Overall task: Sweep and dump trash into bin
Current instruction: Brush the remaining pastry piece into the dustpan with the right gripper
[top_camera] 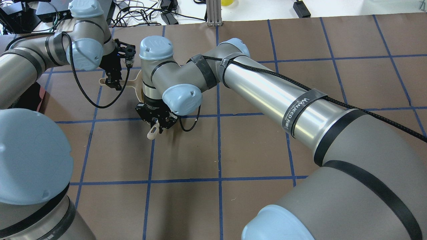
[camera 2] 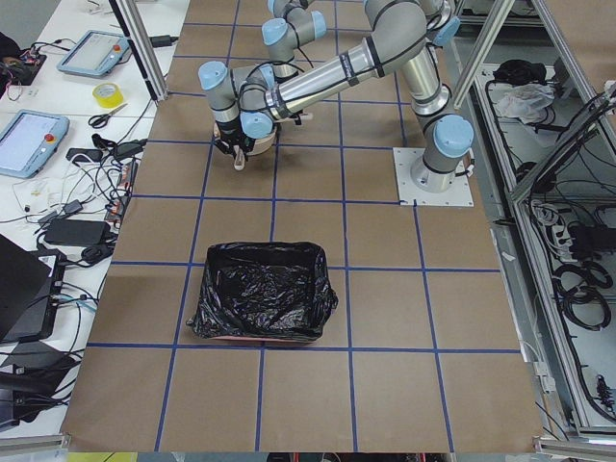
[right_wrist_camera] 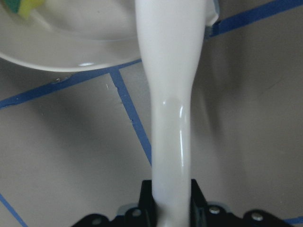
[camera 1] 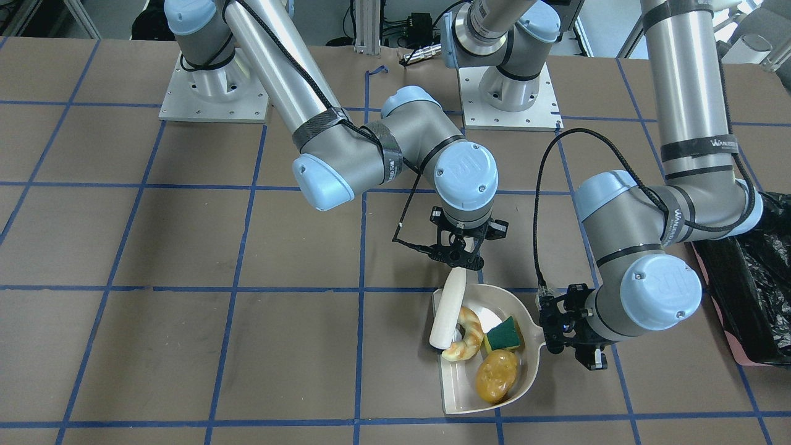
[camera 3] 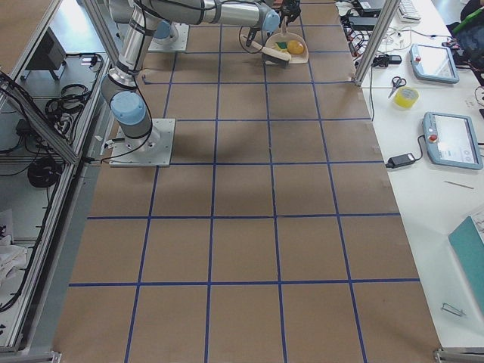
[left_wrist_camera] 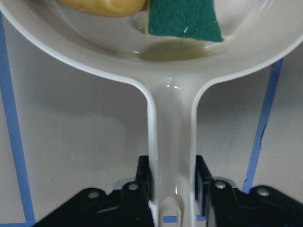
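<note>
Potato-like lump, peel, sponge wedge: all in dustpan, table's operator-side edge (sweeping looks done). Left pincer clamps dustpan handle, right pincer the brush. Dump into bin, left end: pending

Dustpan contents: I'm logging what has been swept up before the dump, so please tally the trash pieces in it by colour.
Yellow-brown, potato-like lump: 1
Orange-cream, curved peel: 1
Green with a yellow edge, sponge wedge: 1
Total: 3, all lying inside the dustpan
</note>
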Robot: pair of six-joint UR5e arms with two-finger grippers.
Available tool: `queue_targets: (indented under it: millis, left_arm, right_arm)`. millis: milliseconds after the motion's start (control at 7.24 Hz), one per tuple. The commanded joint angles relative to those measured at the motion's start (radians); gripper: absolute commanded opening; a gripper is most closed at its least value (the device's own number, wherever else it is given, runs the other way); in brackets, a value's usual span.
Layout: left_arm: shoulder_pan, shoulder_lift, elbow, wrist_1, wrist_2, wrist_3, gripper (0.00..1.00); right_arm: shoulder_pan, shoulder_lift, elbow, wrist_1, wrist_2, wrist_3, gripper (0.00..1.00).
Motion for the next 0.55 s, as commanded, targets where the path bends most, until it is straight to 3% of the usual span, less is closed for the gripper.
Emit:
queue_targets:
  millis: [0, 414]
  left_arm:
    - [0.001, 0.001, 0.000, 0.000, 0.000, 0.001, 0.00]
    - [0.002, 0.006, 0.000, 0.000, -0.003, 0.003, 0.00]
  right_arm:
    - [-0.004, -0.017, -0.007, 0.013, 0.006, -0.011, 0.00]
    - [-0.006, -0.103, 0.040, 0.123, 0.000, -0.008, 0.00]
